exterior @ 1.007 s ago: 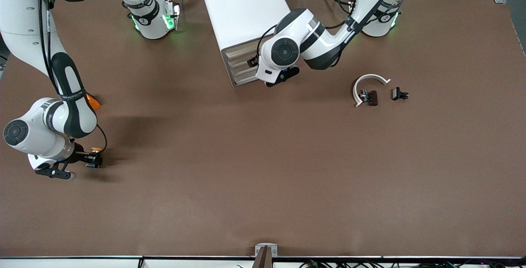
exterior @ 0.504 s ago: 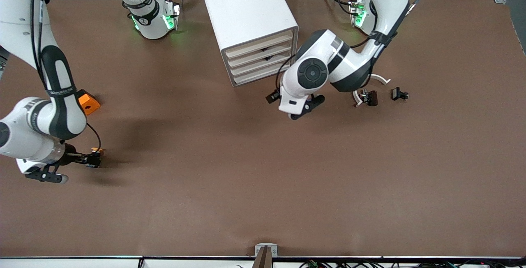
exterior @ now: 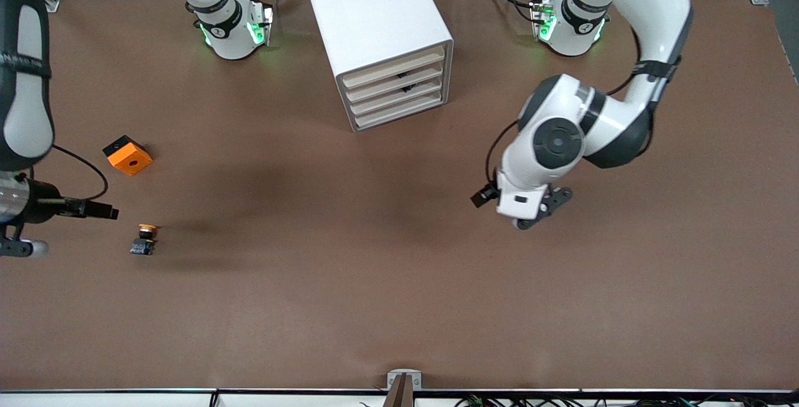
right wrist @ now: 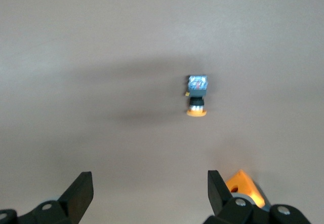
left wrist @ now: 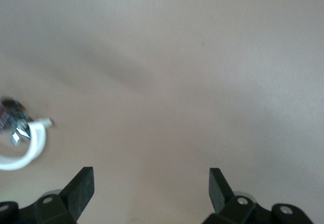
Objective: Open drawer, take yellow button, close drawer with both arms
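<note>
The white cabinet stands at the robots' edge of the table, its four cream drawer fronts all shut. The button, orange cap and blue-black body, lies on the table toward the right arm's end, nearer the front camera than the orange cube. It also shows in the right wrist view. My right gripper is open and empty, up beside the button at the table's end. My left gripper is open and empty over bare table, away from the cabinet.
An orange cube with a hole sits close to the button and shows in the right wrist view. A white arc with small dark parts lies near the left gripper; the left arm hides it in the front view.
My right gripper has let go of the button and drawn back toward the table's end. My left arm has swung from the cabinet's front out over the table, toward the front camera.
</note>
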Action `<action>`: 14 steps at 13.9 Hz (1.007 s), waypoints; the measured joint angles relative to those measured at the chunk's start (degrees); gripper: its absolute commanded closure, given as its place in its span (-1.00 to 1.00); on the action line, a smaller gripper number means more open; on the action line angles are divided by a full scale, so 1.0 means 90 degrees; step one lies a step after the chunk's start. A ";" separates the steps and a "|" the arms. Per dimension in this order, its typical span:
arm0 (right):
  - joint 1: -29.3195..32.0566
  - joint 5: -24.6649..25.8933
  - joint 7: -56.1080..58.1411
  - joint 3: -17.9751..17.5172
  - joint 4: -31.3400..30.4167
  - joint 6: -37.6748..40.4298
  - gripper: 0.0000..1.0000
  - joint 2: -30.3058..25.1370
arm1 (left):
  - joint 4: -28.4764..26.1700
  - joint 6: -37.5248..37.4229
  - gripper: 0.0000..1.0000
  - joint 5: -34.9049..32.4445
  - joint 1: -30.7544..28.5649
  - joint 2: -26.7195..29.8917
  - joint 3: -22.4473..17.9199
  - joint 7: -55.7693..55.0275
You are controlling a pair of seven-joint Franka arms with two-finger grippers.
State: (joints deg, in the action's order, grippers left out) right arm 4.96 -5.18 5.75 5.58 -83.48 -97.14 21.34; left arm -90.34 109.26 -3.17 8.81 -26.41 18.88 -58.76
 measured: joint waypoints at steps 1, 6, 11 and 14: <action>-0.0031 0.0000 0.0000 0.0000 0.0055 0.0236 -1.00 -0.0185 | 0.0019 -0.0169 -1.00 -0.0001 -0.0213 0.0107 0.0001 0.0398; -0.0096 0.0004 0.0009 0.0000 0.0206 0.0957 -1.00 -0.0811 | 0.0047 -0.1311 -1.00 0.0052 -0.1033 0.0913 0.0008 0.2389; -0.0402 0.0196 0.0009 -0.0001 0.0319 0.1045 -1.00 -0.0978 | -0.0037 -0.2495 -1.00 0.0418 -0.1027 0.2190 -0.0580 0.3963; -0.0477 0.0262 0.0009 0.0001 0.0561 0.1048 -1.00 -0.0981 | -0.0547 -0.2661 -1.00 0.0534 -0.0915 0.3050 -0.1360 0.5094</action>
State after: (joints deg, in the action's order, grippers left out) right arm 0.66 -2.82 5.83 5.58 -78.43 -87.71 12.51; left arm -95.26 85.30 1.63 0.57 1.04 6.64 -12.91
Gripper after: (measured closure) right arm 0.000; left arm 0.000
